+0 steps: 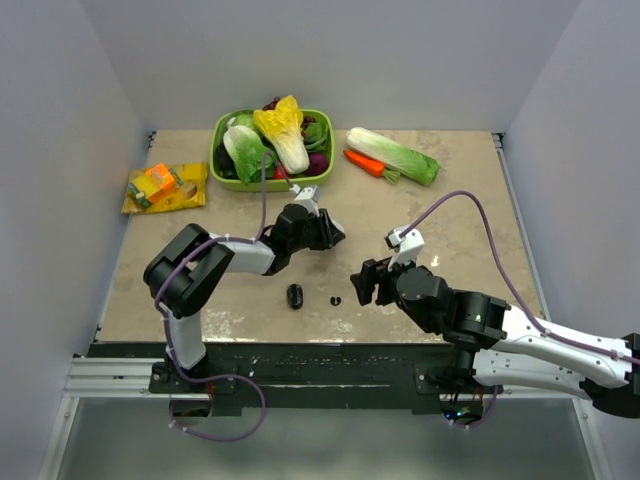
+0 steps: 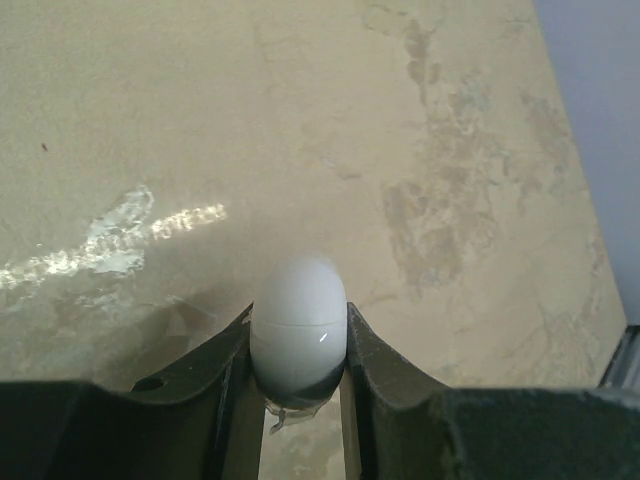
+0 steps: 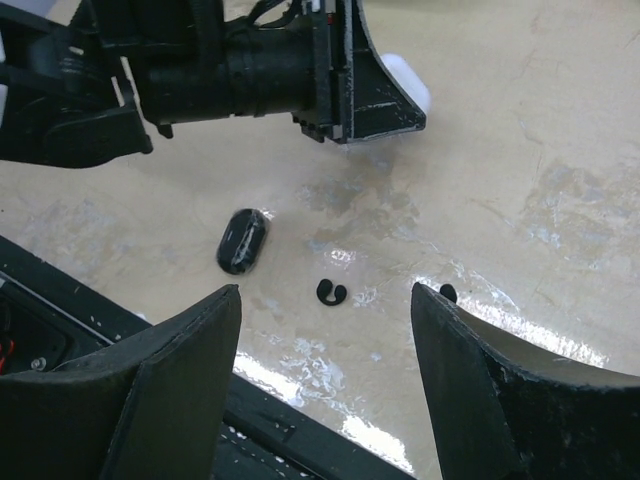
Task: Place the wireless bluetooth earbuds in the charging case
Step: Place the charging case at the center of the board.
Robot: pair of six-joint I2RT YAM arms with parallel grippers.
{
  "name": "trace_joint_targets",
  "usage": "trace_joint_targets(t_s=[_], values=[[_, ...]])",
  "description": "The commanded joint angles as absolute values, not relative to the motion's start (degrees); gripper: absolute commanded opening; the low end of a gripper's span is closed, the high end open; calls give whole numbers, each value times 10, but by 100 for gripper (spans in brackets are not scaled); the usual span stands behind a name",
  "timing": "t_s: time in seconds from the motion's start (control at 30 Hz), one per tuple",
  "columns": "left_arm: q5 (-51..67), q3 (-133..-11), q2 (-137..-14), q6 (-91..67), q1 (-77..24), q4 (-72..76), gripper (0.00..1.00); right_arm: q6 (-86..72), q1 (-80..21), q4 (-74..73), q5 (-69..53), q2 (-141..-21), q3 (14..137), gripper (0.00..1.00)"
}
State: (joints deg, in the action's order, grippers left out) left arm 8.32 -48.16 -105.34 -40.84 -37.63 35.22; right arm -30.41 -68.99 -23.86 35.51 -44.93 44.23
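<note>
My left gripper (image 1: pixel 330 232) (image 2: pixel 299 316) is shut on a white egg-shaped case (image 2: pixel 298 320) with a seam round it and holds it just above the table. It also shows at the top of the right wrist view (image 3: pixel 412 85). A black oval pod (image 1: pixel 294 296) (image 3: pixel 243 240) lies on the table near the front edge. One tiny black C-shaped earbud (image 1: pixel 335 299) (image 3: pixel 330 292) lies to its right. A second earbud (image 3: pixel 448 292) peeks out beside my right fingertip. My right gripper (image 1: pixel 362 283) (image 3: pixel 326 300) is open and empty, hovering to the right of the first earbud.
A green basket (image 1: pixel 216 150) of vegetables stands at the back. A napa cabbage (image 1: pixel 393 155) and a carrot (image 1: pixel 364 163) lie to its right, an orange snack packet (image 1: pixel 165 187) at the left. The table's front edge (image 3: pixel 300 430) runs just below my right fingers.
</note>
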Motion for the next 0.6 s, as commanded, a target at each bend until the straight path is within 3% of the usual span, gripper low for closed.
trace_joint_targets(t_s=[0.0, 0.07, 0.3, 0.57], values=[[26, -558, -1100, -392, -370, 254, 0, -307, -690, -226, 374, -444, 451, 72], [19, -570, -1122, -390, -368, 225, 0, -300, -690, -231, 375, -442, 453, 72], [28, -584, -1147, -391, -345, 194, 31, -291, -689, -252, 390, -430, 468, 74], [42, -561, -1092, -371, -308, 140, 48, -290, -690, -270, 408, -429, 479, 75]])
